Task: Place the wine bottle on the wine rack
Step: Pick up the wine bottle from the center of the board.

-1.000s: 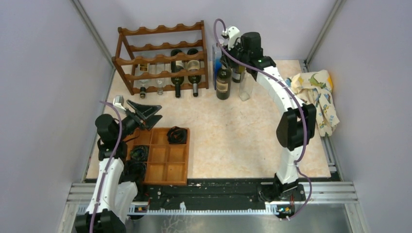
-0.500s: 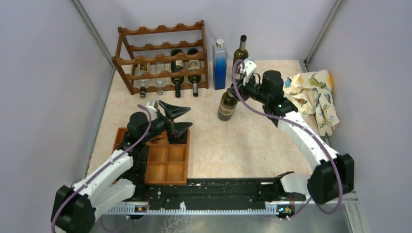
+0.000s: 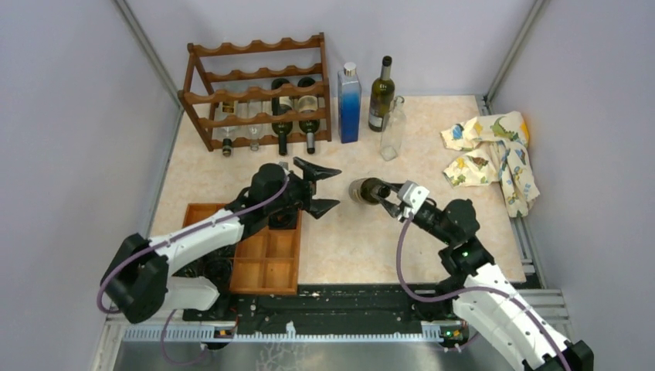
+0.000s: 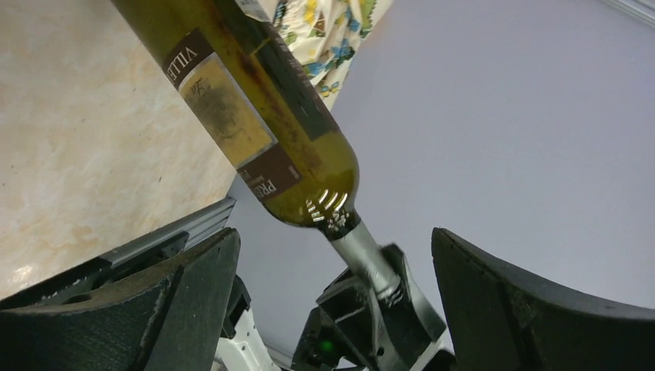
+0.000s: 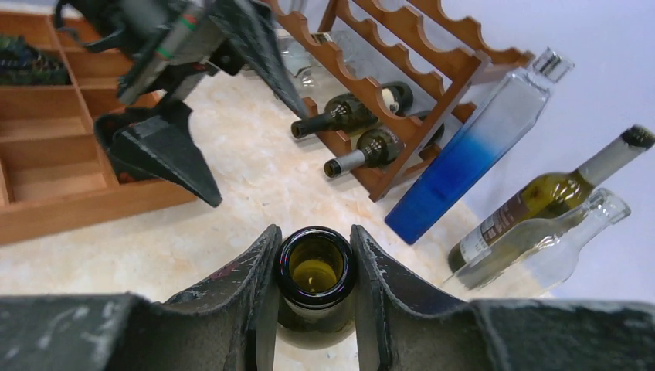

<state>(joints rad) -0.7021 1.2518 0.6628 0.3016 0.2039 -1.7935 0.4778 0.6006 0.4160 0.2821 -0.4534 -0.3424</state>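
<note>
Green-glass wine bottle (image 3: 366, 190) is pinched at the neck by your right gripper (image 3: 395, 198); left gripper (image 3: 327, 188), spread wide, sits just left of its base.

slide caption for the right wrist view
Right gripper jaws clamp the wine bottle neck, facing the open left gripper and wine rack
</note>
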